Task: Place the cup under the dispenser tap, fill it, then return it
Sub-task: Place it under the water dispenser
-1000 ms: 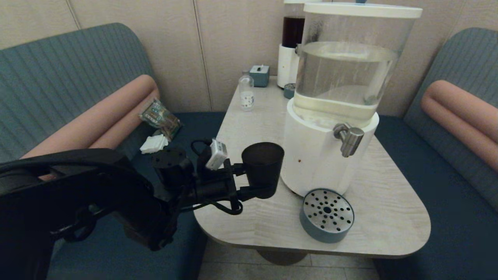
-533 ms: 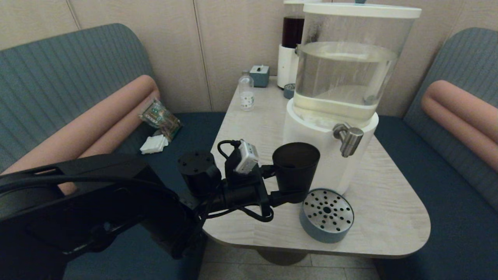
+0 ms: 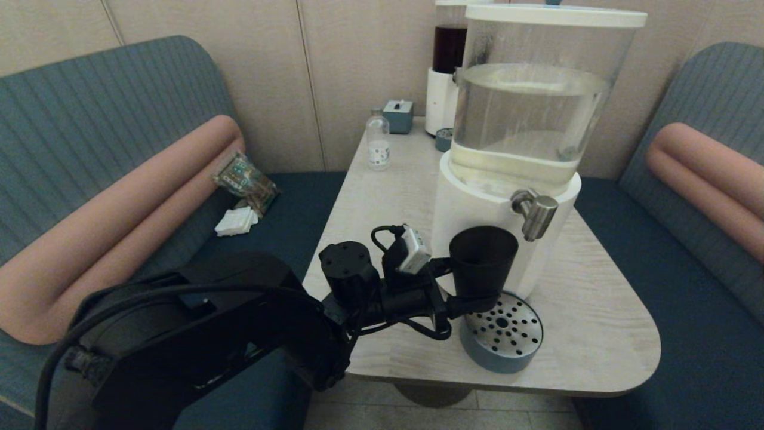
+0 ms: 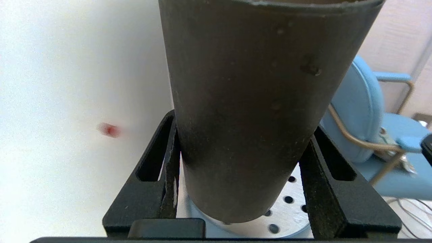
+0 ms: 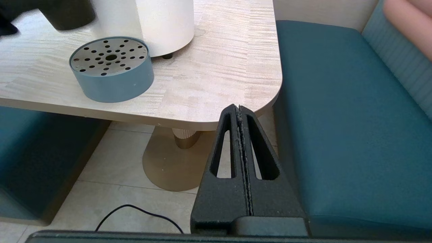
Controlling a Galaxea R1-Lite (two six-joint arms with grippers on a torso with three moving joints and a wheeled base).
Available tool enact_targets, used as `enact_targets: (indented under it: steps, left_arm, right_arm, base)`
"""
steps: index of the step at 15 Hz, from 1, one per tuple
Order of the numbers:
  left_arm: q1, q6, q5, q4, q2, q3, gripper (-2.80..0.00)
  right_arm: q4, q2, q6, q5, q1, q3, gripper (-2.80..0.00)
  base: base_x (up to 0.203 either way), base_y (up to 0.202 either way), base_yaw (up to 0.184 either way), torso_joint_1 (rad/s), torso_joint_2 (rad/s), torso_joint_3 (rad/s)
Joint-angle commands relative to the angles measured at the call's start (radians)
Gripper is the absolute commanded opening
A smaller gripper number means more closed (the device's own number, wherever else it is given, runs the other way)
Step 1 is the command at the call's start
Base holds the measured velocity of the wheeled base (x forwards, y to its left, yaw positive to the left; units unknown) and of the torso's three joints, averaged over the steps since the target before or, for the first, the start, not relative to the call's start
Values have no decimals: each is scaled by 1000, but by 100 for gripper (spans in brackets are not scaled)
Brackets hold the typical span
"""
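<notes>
My left gripper (image 3: 477, 295) is shut on the dark tapered cup (image 3: 482, 261), holding it upright above the table. The cup hangs over the left rim of the round perforated drip tray (image 3: 502, 331), close against the dispenser's white base (image 3: 465, 209). The steel tap (image 3: 535, 213) sticks out up and to the right of the cup's rim, apart from it. In the left wrist view the cup (image 4: 256, 101) fills the space between both fingers (image 4: 170, 162), with the tray's holes (image 4: 293, 209) showing below its bottom. My right gripper (image 5: 240, 109) is shut and empty, parked low beside the table's near right corner.
The clear tank of water (image 3: 531, 113) tops the white base. A smaller dispenser with dark red liquid (image 3: 449, 60), a small clear bottle (image 3: 377, 143) and a little teal box (image 3: 398, 114) stand at the table's far end. Teal bench seats (image 5: 337, 101) flank the table.
My left arm has carried the cup to the right along the dispenser's base, from the table's left part to above the drip tray's left rim, nearer the tap.
</notes>
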Motion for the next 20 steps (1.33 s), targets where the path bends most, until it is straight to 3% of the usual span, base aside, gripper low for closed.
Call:
enact_targets:
  steps: [1,4,20]
  left_arm:
    - [-17,0,-2,-8,47,-19,-280]
    - [-43,-5,30,-8,93,-64,-280]
    - [-83,-6,42,-8,193,-163,-280]
  right_arm:
    - [-1,-3,0,0,0,14,-280]
    - [-1,-3,0,0,0,15,-280]
    - [-1,-2,0,0,0,14,-280]
  base:
    - [0,0,0,0,0,0]
    - [0,0,0,0,0,0]
    - [0,0,0,0,0,0]
